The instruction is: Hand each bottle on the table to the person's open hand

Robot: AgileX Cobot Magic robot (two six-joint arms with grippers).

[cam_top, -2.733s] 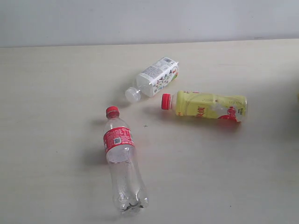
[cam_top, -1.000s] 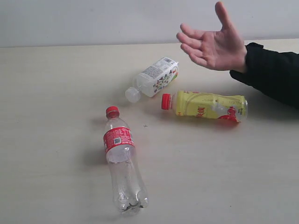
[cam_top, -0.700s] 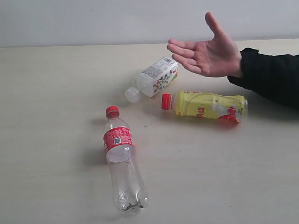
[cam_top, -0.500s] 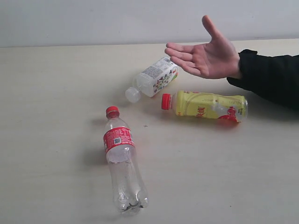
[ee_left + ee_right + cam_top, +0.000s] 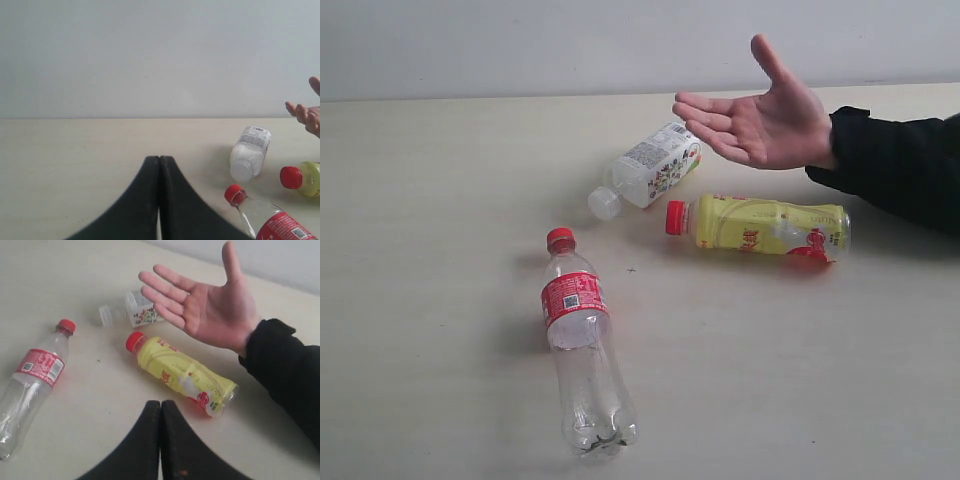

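Note:
Three bottles lie on the pale table (image 5: 440, 200). The clear bottle with red cap and label (image 5: 582, 343) (image 5: 31, 386) (image 5: 270, 220) is nearest the front. Right of centre rests the yellow bottle with red cap (image 5: 760, 226) (image 5: 181, 372) (image 5: 302, 178). Behind them lies the small white-capped bottle with colourful label (image 5: 650, 168) (image 5: 249, 152) (image 5: 131, 311). No white bottle with a green label shows. An open hand (image 5: 760, 118) (image 5: 205, 307) (image 5: 306, 114) in a black sleeve hovers above the yellow bottle. My left gripper (image 5: 159, 159) and right gripper (image 5: 161, 403) are shut and empty, away from the bottles.
A grey wall (image 5: 520, 45) runs behind the table's far edge. The black sleeve (image 5: 900, 165) reaches in from the right side.
The hand came in from the right, moved left and lower, and now holds still, palm open, over the yellow bottle. The bottles have not moved.

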